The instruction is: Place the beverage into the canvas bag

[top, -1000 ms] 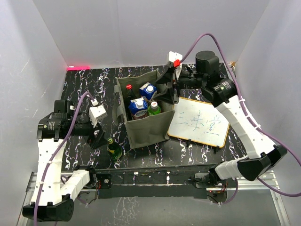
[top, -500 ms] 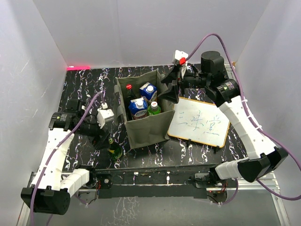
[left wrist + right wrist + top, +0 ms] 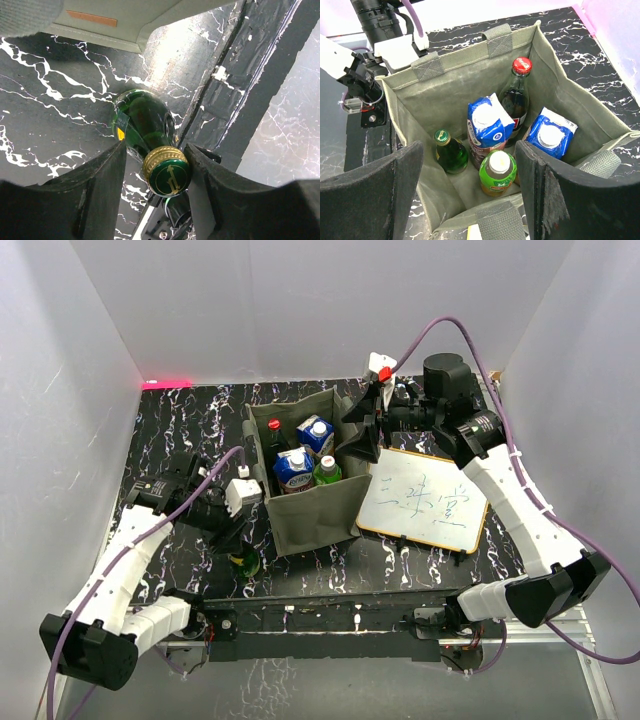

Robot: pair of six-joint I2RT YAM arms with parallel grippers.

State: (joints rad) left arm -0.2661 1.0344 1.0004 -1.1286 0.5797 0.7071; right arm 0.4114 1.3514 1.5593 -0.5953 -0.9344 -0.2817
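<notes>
A green glass bottle point(image 3: 243, 562) with a gold and green cap point(image 3: 170, 175) stands on the black marbled table point(image 3: 180, 430), just left of the near corner of the olive-grey canvas bag point(image 3: 315, 515). My left gripper point(image 3: 234, 540) is open with a finger on each side of the bottle's neck point(image 3: 155, 146); the right finger touches the cap and the left stands off it. My right gripper point(image 3: 360, 430) is open and empty over the bag's right rim point(image 3: 469, 146). The bag point(image 3: 450, 85) holds a cola bottle point(image 3: 517, 95), two blue cartons, a green tea bottle point(image 3: 496, 172) and another green bottle point(image 3: 449, 151).
A framed whiteboard point(image 3: 425, 502) with writing lies right of the bag. The table's near edge and metal rail point(image 3: 330, 620) run just in front of the bottle. White walls close in the table at the back and sides.
My left arm has swung right and down to the green bottle, and its fingers now straddle the neck. My right gripper has shifted slightly at the bag's right rim.
</notes>
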